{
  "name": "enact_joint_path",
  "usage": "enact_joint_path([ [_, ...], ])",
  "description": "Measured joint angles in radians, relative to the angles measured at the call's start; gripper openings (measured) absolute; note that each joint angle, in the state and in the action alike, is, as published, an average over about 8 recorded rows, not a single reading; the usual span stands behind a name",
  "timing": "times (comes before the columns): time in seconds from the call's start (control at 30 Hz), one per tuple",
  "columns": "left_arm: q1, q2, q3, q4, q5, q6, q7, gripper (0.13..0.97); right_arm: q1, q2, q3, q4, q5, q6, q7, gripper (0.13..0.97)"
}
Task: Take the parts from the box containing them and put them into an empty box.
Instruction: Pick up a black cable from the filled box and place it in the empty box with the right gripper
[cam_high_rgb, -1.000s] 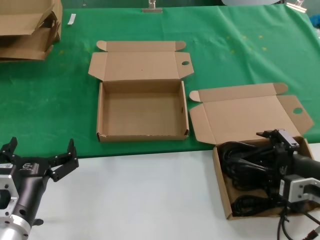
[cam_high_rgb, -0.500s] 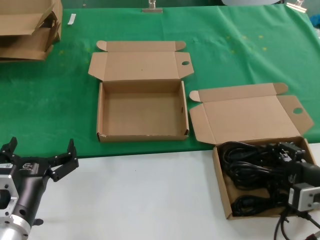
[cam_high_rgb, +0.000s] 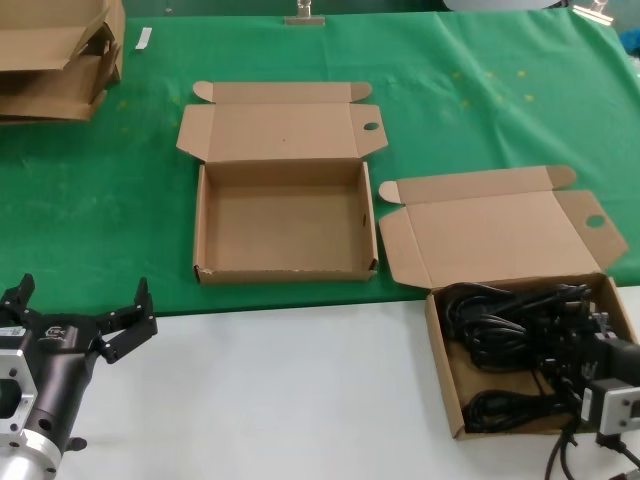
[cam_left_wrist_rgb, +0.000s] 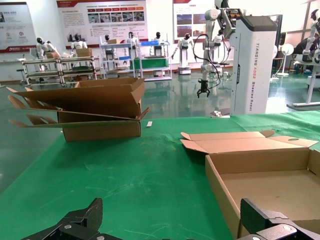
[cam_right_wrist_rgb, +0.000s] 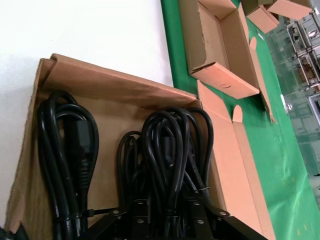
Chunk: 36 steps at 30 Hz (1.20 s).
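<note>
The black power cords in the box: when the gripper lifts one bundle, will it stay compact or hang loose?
Each of the power cords seems coiled and tied, so a bundle probably stays mostly compact. Its loops look flexible and may sag. The bundles overlap in the cardboard box, so a neighbour might snag under the right gripper.

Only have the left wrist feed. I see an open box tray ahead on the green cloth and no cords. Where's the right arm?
Observer: The right gripper is down inside the box of cords, which sits on the white surface at the robot's right.
Operator: Anything in the tray I'm looking at?
Observer: No. Seen from the head camera, the empty box is bare across its whole floor. All the power cords are in the other box.
Operator: Is one lifted?
Observer: None shows raised. In the right wrist view the coiled bundles lie on the box floor. The left gripper hangs open at the near left, over the white surface.
</note>
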Motion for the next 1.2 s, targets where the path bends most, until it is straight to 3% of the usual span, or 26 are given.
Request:
enact_joint_path([
  [0.23,0.0,0.0,0.0,0.0,0.0,0.0,0.0,0.966,-0.014,0.01,0.01,0.024,-0.006,0.008,0.029,0.242],
  [0.73,0.0,0.0,0.0,0.0,0.0,0.0,-0.001,0.966,-0.047,0.041,0.068,0.248,-0.077,-0.022,0.277,0.229],
  [0.93,0.0,0.0,0.0,0.0,0.0,0.0,0.0,0.966,0.046,-0.052,0.02,0.251,-0.114,-0.042,0.314,0.228],
  [1.2,0.0,0.0,0.0,0.0,0.0,0.0,0.0,0.966,0.263,-0.266,-0.088,0.045,-0.112,-0.044,0.214,0.227],
])
